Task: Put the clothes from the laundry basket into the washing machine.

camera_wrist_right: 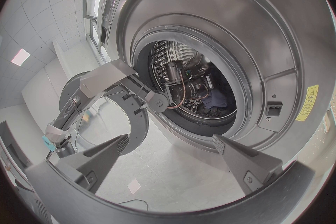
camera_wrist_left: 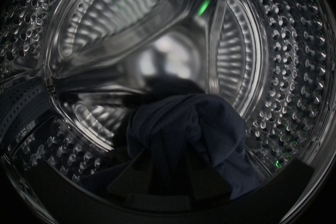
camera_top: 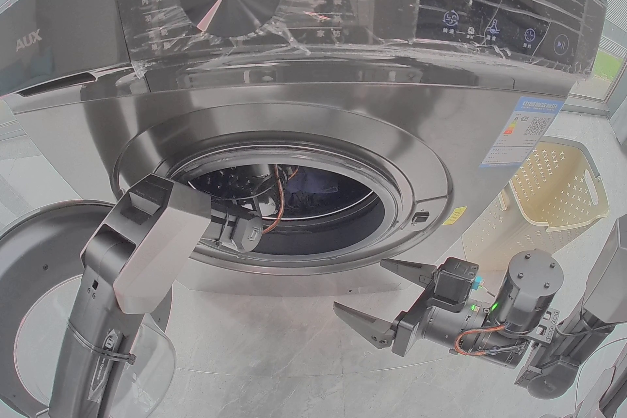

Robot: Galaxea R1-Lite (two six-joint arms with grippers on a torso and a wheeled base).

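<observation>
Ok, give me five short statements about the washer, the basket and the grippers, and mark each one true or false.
1. The washing machine has its door swung open. True.
2. The right gripper is inside the drum. False: it is outside, in front of the machine and below the opening; the left arm is the one reaching into the drum.
3. A dark blue garment lies in the drum. True.
4. The right gripper is shut on a piece of clothing. False: it is open and holds nothing.
5. The laundry basket stands to the robot's left of the machine. False: it stands to the right of it.
</observation>
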